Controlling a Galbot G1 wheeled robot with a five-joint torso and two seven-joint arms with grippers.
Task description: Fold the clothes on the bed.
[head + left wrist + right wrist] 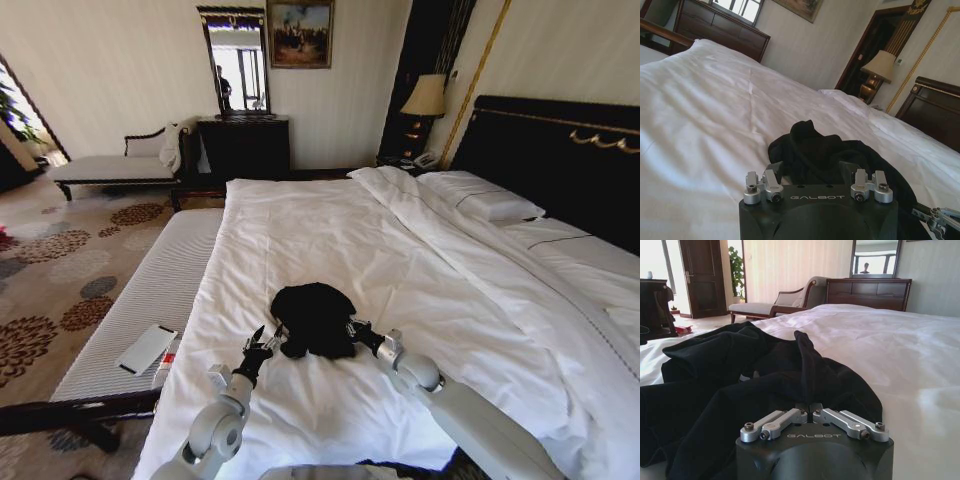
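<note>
1. Two grippers sit low on the white duvet near the foot of the bed, one at each side of the black T-shirt.
2. That shirt lies bunched in a heap.
3. Left gripper has its fingers spread, tips at the cloth's edge.
4. Right gripper has its fingers pressed together on a fold of the T-shirt.

Matt black cloth T-shirt, smooth white duvet

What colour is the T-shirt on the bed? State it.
Black. The T-shirt shows best in the right wrist view, bunched on the white bed.
</note>
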